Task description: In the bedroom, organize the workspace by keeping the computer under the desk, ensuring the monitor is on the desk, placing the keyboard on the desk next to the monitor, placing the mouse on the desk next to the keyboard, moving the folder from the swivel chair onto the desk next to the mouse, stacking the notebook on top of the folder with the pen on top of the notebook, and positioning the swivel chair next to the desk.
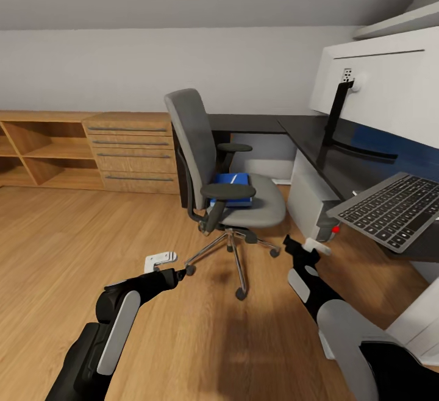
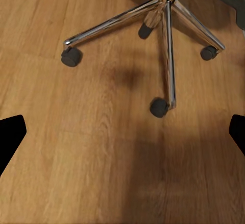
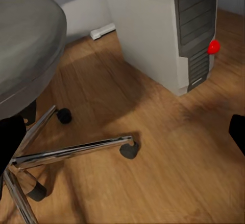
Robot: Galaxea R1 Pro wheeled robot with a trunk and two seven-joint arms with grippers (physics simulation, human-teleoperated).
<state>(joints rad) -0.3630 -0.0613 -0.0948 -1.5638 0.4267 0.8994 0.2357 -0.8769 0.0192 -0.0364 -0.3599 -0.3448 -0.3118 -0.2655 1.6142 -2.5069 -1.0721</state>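
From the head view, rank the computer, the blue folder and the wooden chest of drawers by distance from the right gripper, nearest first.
1. The computer, just beyond the right gripper, under the desk.
2. The blue folder, on the swivel chair seat, toward the robot's left.
3. The wooden chest of drawers, far left against the wall.

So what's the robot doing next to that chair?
It is tidying a bedroom work corner. Right now it faces the grey swivel chair, with both arms held low and nothing in either gripper. The left gripper and the right gripper hang open over the wood floor near the chair's chrome legs. The blue folder lies on the seat, with a white pen on top. The monitor and keyboard are on the black desk, and the computer stands under it.
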